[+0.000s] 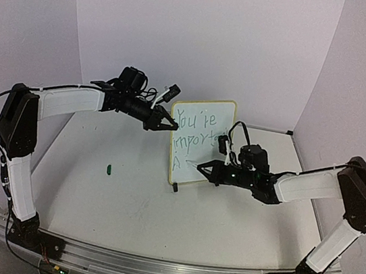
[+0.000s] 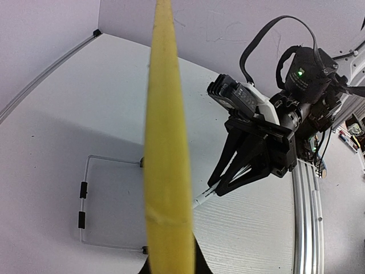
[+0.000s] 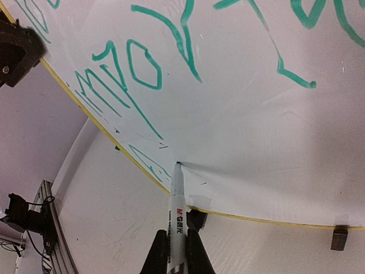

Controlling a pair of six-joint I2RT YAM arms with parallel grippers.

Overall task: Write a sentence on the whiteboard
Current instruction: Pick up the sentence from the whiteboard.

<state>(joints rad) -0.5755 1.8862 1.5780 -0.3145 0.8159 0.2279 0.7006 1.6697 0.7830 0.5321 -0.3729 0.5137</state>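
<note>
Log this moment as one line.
left fingers: shut on whiteboard edge | right fingers: shut on marker, tip touching whiteboard | sentence: third line begun

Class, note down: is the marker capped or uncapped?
Uncapped: the marker, held by the right gripper, has its bare tip touching the whiteboard.

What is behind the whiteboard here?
Left wrist view: a thin wire loop with two black clips lies on the table behind the whiteboard, seemingly its stand. In the top view the whiteboard hides that area.
</note>
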